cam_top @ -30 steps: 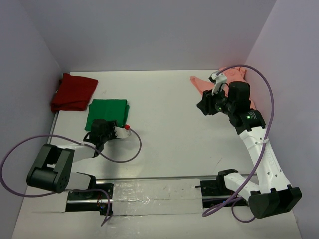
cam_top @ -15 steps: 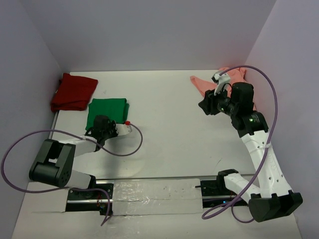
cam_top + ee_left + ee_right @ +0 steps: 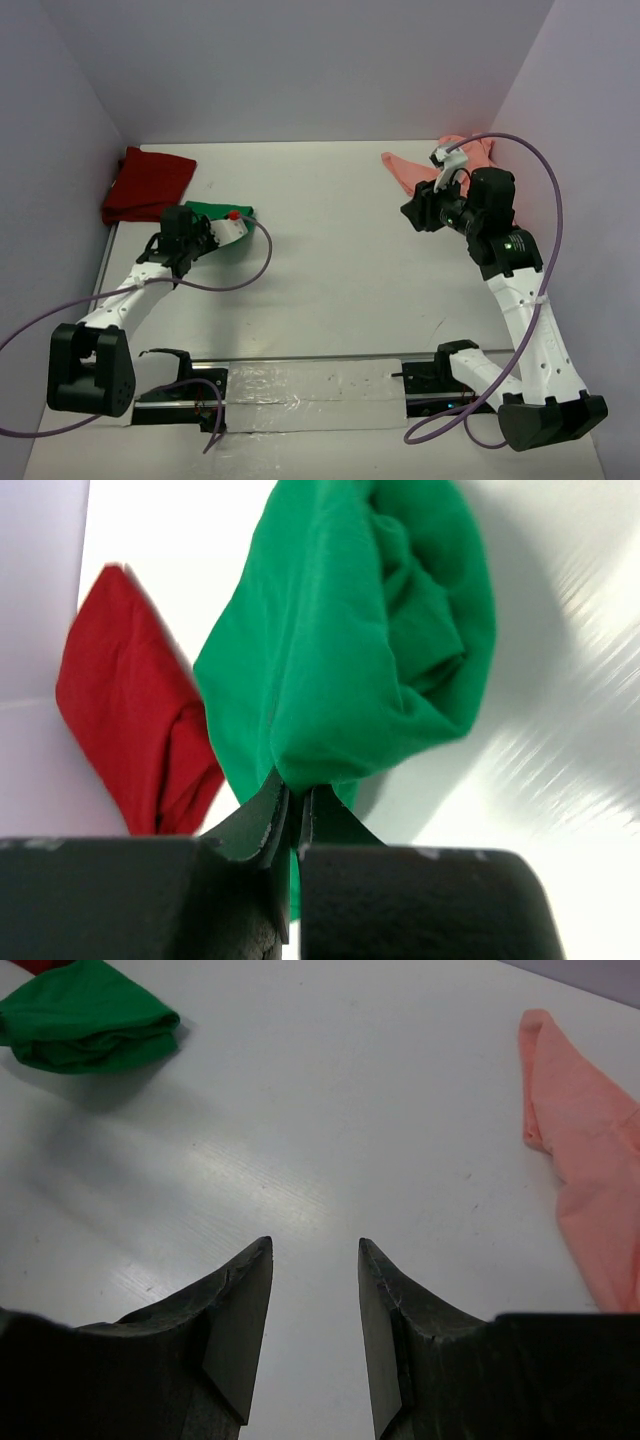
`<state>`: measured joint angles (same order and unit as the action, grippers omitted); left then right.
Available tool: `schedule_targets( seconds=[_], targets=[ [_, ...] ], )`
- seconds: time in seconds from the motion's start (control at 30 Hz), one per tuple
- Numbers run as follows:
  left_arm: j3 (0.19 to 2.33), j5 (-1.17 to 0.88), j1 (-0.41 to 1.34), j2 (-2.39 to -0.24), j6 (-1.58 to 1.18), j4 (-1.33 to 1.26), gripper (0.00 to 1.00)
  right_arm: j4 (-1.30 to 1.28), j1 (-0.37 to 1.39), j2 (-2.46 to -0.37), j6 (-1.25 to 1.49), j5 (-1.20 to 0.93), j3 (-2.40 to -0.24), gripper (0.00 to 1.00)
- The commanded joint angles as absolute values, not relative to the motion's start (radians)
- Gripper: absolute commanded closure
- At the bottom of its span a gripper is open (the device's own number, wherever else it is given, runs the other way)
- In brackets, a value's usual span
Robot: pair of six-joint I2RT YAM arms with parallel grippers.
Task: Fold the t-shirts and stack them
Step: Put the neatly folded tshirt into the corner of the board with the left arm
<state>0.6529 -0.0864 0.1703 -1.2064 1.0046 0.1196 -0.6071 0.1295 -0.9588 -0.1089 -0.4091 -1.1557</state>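
My left gripper (image 3: 293,796) is shut, pinching a fold of the bright green t-shirt (image 3: 350,630), which hangs bunched from the jaws. From above, the left gripper (image 3: 190,222) covers most of the green t-shirt (image 3: 236,246) at the left. The dark red t-shirt (image 3: 148,185) lies folded just behind it by the left wall, and shows beside the green one as the dark red t-shirt (image 3: 130,720). The salmon-pink t-shirt (image 3: 405,170) lies crumpled at the back right. My right gripper (image 3: 315,1245) hovers open and empty over bare table, left of the salmon-pink t-shirt (image 3: 590,1160).
Lilac walls (image 3: 60,150) close in the table on the left, back and right; the red t-shirt lies against the left one. A metal rail (image 3: 310,375) with the arm bases runs along the near edge. Purple cables (image 3: 545,200) loop off both arms.
My left gripper has moved back and left and shut on the green t-shirt. The right arm has barely shifted, its jaws unchanged.
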Motion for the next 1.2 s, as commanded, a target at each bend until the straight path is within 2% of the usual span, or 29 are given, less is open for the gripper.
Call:
schedule_targets(
  seconds=[0.0,0.53,0.97,1.17],
  targets=[
    [0.704,-0.126,0.117,-1.175,1.034,0.213,0.96,-0.584,0.120,-0.933,-0.101,-0.422,-1.192,0.53],
    [0.736,-0.173,0.002,-1.072,1.086,0.328,0.95,-0.588,0.114,-0.927,-0.098,-0.425,-1.203,0.53],
    [0.611,-0.206,-0.181,-0.891,1.190,0.426,0.95,-0.604,0.109,-0.905,-0.098,-0.425,-1.230,0.53],
    [0.594,-0.261,-0.291,-0.925,1.232,0.376,0.96,-0.606,0.107,-0.920,-0.106,-0.408,-1.239,0.53]
  ],
)
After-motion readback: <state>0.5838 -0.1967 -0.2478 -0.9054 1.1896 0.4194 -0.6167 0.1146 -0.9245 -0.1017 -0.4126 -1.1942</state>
